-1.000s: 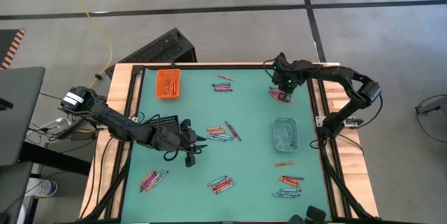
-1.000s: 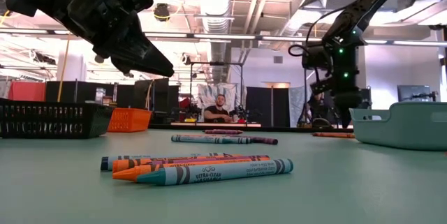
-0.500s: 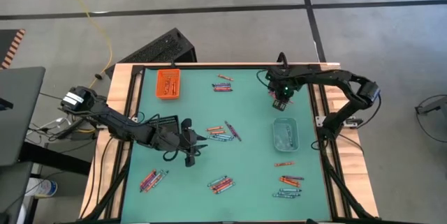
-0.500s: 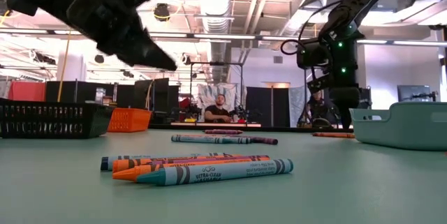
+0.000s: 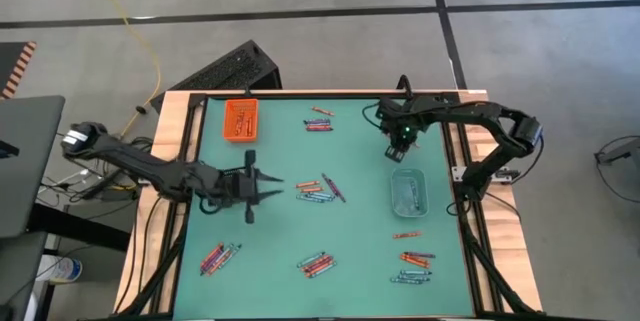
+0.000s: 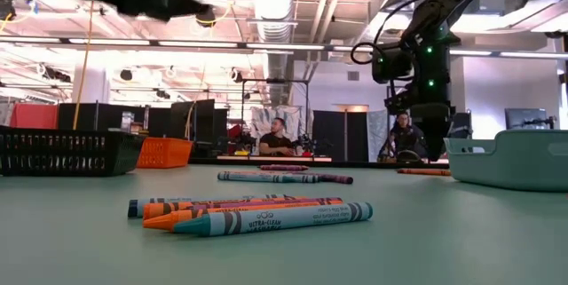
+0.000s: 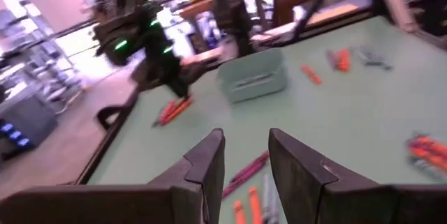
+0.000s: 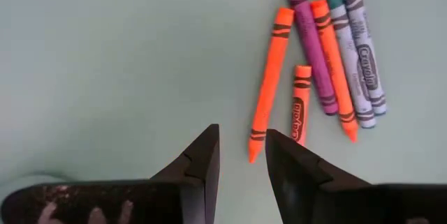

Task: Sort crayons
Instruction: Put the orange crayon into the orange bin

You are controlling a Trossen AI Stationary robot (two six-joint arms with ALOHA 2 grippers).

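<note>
as seen from above, the left hand [image 5: 268, 187] hangs over the green tabletop [image 5: 360, 211] just beside a black basket [image 5: 232, 176], its fingers spread and holding nothing. the right hand [image 5: 402, 142] sits near the far right edge, just beyond a pale tray [image 5: 408, 192]. an orange tray [image 5: 240, 120] stands in the far left corner. the crayons [image 5: 320, 189] lie in about six loose groups across the tabletop.

from tabletop height, four crayons [image 6: 253, 211] lie stacked nearest the camera, the front teal one labelled "ultra-clean". a person sits in the room behind.

through the left wrist camera, the left hand's two fingers [image 7: 209, 165] stand slightly apart with nothing between them.

through the right wrist camera, the right hand's fingers [image 8: 202, 161] are parted and empty above the surface, near six crayons [image 8: 318, 63]: three orange, one purple, two teal, with "crayola" readable on two.
</note>
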